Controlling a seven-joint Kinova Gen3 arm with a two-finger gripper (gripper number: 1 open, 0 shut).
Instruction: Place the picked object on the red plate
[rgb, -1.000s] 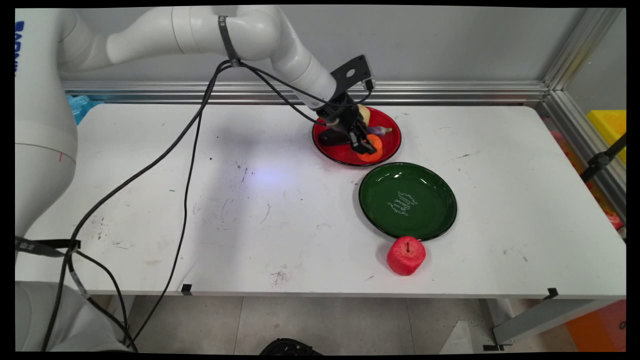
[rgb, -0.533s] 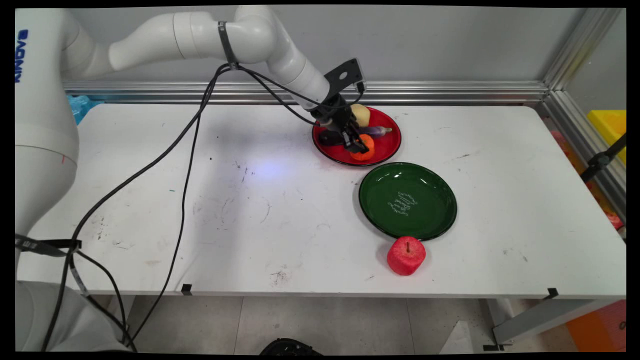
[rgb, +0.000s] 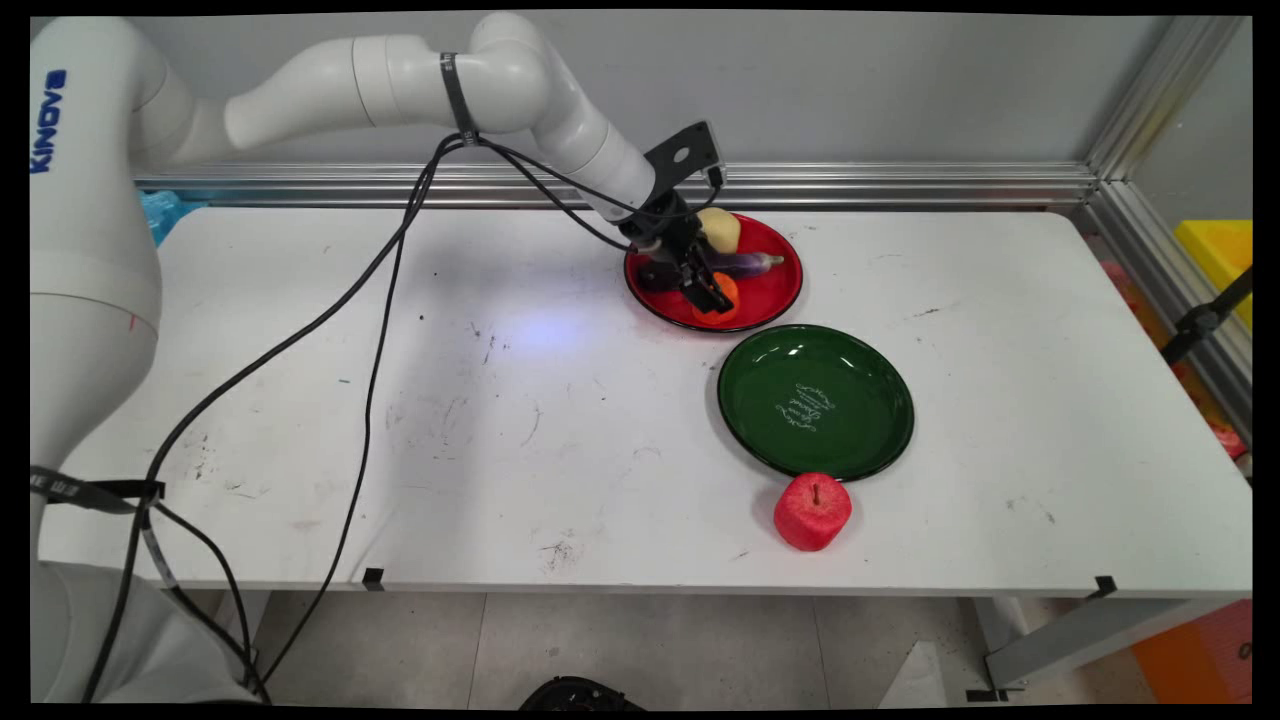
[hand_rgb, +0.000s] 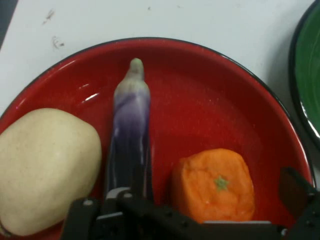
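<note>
While the black two-finger gripper (rgb: 712, 296) hangs low over the round red plate (rgb: 780, 288) at the table's far side, its fingers (hand_rgb: 295, 189) stand spread apart to either side of the orange foam fruit with a small green stem mark (hand_rgb: 216, 184), gripping nothing. That orange sits in the plate's near part, just beside a slim purple toy eggplant (hand_rgb: 130, 135) and a pale yellowish rounded potato-like piece (hand_rgb: 46, 167). Close by on the white table (rgb: 500, 420) lies a round dark green plate (rgb: 815, 402), with a red foam apple (rgb: 812, 511) at its near rim.
</note>
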